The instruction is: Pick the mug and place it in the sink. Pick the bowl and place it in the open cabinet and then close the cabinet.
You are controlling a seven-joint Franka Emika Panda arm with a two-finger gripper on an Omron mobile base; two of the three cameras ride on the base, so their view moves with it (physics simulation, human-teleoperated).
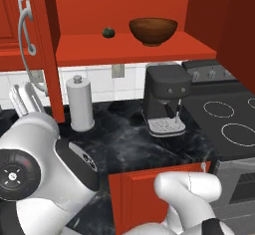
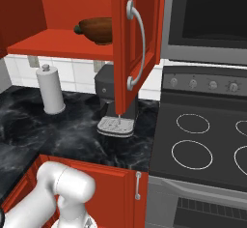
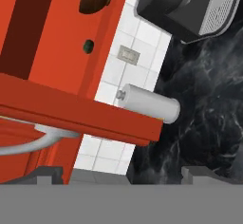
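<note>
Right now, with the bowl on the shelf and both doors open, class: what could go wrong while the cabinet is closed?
1. The bowl sits near the shelf's front edge; a swinging door might knock it.
2. The gripper is close beside the left door; its fingers could slip off the door's thin edge or catch the handle.

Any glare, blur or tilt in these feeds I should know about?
Left base view: sharp, evenly lit, bowl plain on the cabinet shelf. Right base view: sharp, door hides part of the bowl. Hand view: heavily rolled, no blur; fingers dark at bottom.
</note>
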